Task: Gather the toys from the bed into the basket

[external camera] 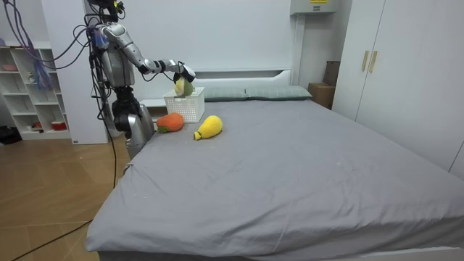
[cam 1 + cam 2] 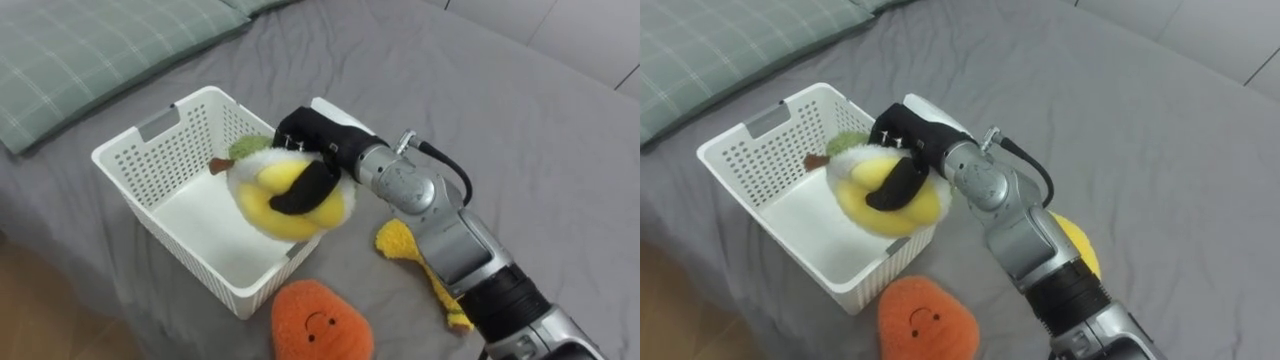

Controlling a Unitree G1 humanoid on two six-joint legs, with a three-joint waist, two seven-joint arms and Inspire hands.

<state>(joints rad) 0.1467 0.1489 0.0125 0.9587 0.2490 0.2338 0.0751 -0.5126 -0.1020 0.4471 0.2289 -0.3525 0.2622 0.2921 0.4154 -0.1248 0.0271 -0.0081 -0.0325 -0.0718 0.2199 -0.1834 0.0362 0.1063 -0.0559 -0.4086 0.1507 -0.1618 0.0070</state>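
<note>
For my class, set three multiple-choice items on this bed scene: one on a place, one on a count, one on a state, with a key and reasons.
1. Where is the yellow and white plush toy?
A held over the white basket
B lying flat on the bed cover
C tucked under the basket

2. How many plush toys lie on the grey bed cover outside the basket?
A none
B two
C four

3. What is the right hand doing?
A open and flat
B shut on the toy
C curled, holding nothing

Key:
1 A, the toy hangs above the basket's rim.
2 B, the orange plush toy and the yellow plush toy.
3 B, its thumb curls across the toy.
</note>
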